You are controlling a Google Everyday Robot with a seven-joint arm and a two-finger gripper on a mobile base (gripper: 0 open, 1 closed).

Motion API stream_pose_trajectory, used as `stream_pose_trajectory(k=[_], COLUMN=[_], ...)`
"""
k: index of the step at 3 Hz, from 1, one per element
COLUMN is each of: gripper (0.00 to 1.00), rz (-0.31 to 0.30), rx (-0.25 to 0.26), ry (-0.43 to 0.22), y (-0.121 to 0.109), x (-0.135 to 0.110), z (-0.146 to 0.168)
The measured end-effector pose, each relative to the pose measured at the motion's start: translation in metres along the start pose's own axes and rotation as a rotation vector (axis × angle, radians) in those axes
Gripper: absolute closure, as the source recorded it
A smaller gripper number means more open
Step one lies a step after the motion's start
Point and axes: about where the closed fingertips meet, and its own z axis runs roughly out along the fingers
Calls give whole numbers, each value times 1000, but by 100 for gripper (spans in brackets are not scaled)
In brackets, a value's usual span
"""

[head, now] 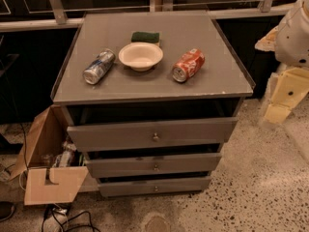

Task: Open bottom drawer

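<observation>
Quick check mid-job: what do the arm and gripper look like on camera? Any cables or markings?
The arm is a bulky, rounded white shell with a small dark dot, at the right edge. Below it, the gripper, right of the cabinet, is pale yellow-cream and blocky, with one dark dot. No cables or labels show.

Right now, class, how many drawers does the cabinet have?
3, stacked: the top drawer, the middle drawer below it, the bottom drawer lowest. None seems hidden. The gripper hangs right of the cabinet.
</observation>
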Motion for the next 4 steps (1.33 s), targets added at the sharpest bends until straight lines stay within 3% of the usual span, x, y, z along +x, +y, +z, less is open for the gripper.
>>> stream_pose_trajectory(k=[1,2,3,4], gripper=[0,0,0,0], rz=[-3,-26,-14,-15], rx=[10,12,-99,-96], ry=[-3,-39,-52,-54], y=[2,26,82,81], x=[-1,-5,13,12], z=[0,18,92,91])
